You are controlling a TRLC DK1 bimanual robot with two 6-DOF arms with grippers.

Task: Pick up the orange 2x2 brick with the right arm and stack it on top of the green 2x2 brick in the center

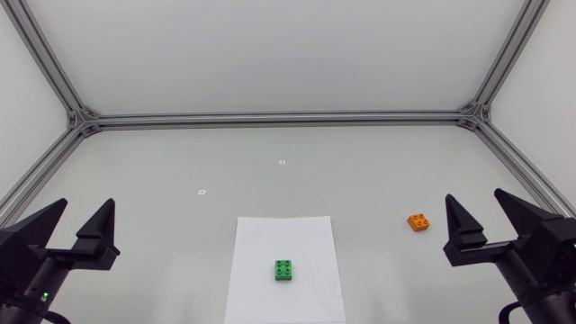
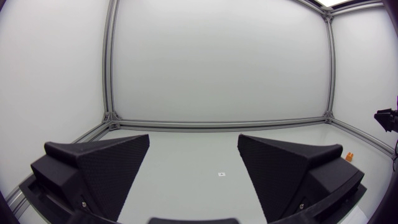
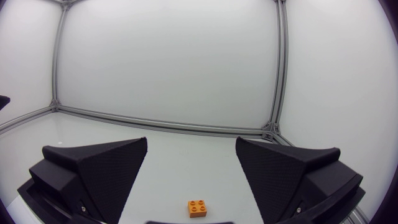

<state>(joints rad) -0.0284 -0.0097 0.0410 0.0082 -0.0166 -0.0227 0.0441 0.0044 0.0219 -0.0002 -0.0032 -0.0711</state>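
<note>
The right gripper (image 1: 474, 196) is hovering, fingers apart. It is well clear of the orange 2x2 brick (image 1: 418, 221).

Glossy plastic orange brick (image 1: 418, 221) and green brick (image 1: 284, 270), matt white paper sheet (image 1: 270, 238)

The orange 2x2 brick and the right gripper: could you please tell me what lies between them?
Nothing: in the right wrist view, only bare white table separates the matte black right gripper from the orange 2x2 brick ahead of it.
</note>
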